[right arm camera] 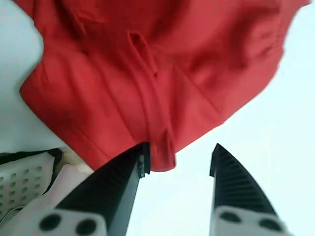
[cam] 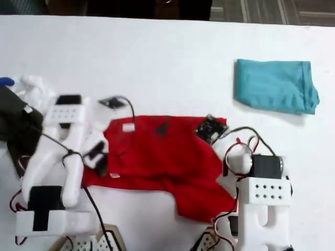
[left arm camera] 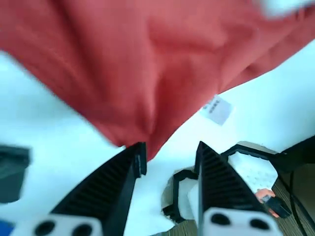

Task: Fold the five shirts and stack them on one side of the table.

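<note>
The red shirt (cam: 157, 157) lies spread on the table (cam: 157, 63), with the left gripper (left arm camera: 171, 147) and the right gripper (right arm camera: 180, 147) both open at its edges and a folded blue shirt (cam: 275, 86) well apart from it.

White table (cam: 172, 57) w/ grey plank floor (cam: 261, 9) beyond far edge

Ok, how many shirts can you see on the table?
2: a spread red cloth shirt in the middle, a folded teal cloth shirt far right. The dark heap at left may hide more.
</note>
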Controlling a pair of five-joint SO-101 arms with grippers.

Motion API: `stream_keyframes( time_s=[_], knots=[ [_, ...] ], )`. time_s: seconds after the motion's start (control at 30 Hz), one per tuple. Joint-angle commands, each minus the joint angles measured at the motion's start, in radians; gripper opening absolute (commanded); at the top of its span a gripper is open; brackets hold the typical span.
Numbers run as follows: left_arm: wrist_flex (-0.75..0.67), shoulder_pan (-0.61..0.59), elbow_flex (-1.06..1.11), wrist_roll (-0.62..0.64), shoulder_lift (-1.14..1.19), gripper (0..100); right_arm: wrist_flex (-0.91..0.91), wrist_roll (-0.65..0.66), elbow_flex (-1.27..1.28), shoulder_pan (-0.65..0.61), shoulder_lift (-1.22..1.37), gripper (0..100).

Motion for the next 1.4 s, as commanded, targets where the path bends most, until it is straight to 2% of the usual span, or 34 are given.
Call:
stream_keyframes(
  time_s=[0.0,0.07,0.17,0.23,0.3,0.4,0.63,0.8,1.07,1.37],
  knots=[
    [0.087,-0.08,-0.269,-0.038,-0.037,19,-0.007,-0.002,-0.14,0.008,0.015,20.4],
    [0.083,-0.107,-0.369,-0.021,-0.032,17,-0.087,-0.038,-0.17,0.005,0.021,17.4],
    [0.064,-0.064,-0.415,0.04,0.011,1,-0.248,-0.158,-0.164,-0.027,0.035,0.1],
    [0.048,-0.009,-0.412,0.091,0.071,5,-0.303,-0.198,-0.153,-0.07,0.082,4.3],
    [0.017,0.048,-0.421,0.127,0.147,2,-0.355,-0.221,-0.146,-0.114,0.166,1.3],
    [-0.081,0.092,-0.42,0.183,0.265,3,-0.455,-0.272,-0.146,-0.136,0.326,1.9],
    [-0.244,0.049,-0.446,0.183,0.506,3,-0.605,-0.284,-0.149,-0.13,0.659,1.9],
    [-0.295,-0.018,-0.587,0.19,0.669,3,-0.754,-0.276,-0.15,-0.104,0.845,1.9],
    [-0.229,-0.087,-0.944,0.226,0.918,3,-0.808,-0.275,-0.348,0.005,1.093,1.8],
    [0.021,-0.035,-1.412,0.255,1.138,3,-0.662,-0.284,-0.631,0.012,1.262,1.8]
  ],
)
